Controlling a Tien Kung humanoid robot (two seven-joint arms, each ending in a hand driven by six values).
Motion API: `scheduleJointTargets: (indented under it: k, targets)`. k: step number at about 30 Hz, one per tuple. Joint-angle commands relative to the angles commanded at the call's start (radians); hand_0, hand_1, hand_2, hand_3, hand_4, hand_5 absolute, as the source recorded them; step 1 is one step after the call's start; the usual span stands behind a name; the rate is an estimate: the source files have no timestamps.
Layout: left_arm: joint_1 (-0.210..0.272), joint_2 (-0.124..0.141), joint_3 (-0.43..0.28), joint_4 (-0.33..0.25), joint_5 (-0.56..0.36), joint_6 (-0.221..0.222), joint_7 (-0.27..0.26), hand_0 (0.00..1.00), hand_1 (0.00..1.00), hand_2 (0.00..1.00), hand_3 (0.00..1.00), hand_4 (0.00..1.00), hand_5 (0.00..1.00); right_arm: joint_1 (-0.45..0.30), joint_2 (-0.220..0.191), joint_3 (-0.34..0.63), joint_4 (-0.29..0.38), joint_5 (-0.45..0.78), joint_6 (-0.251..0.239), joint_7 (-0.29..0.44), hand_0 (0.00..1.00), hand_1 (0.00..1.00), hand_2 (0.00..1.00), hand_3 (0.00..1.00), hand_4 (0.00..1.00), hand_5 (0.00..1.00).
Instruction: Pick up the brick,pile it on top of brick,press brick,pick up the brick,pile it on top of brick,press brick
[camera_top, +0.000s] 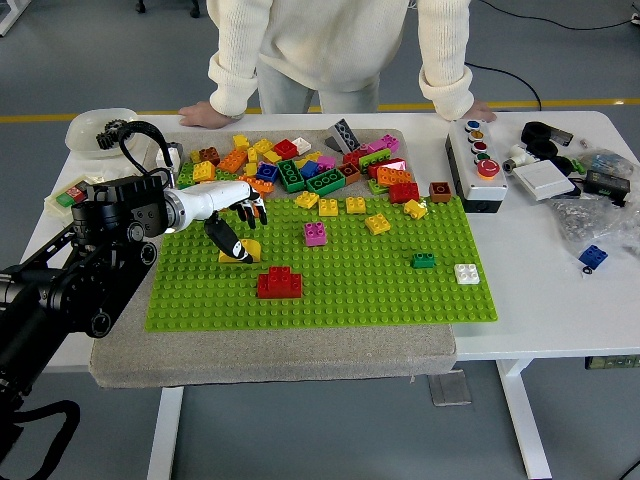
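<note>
1. Bricks are what this job is about, and the green baseplate (330, 285) is serving as the landmark: it is lying on a grey mat, with a red brick (279, 283) standing near its front left part.
2. Along the baseplate's far edge a loose pile of bricks (300, 165) is lying; behind it a person is leaning both hands on the table.
3. Reaching in over the baseplate's left part, the left hand (232, 215) is angling down from a white wrist, its dark fingers still open at a yellow brick (240, 251).
4. That yellow brick is sitting just behind and left of the red brick, seemingly level; whether it is lifting clear of the studs I cannot tell.
5. It is probably handling as light, rigid and smooth plastic, so pinching its opposite side walls looks safest.
6. No right hand is showing.
</note>
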Motion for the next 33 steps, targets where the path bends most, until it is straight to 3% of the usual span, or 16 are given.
scheduleJointTargets:
  k: [33]
  targets:
    - [0.023,0.015,0.022,0.049,0.000,0.099,-0.010,0.711,0.621,0.540,0.546,0.968,0.077,0.000,0.001,0.000,0.000,0.006,-0.001,0.002,0.741,0.653,0.722,0.594,0.818,0.330]
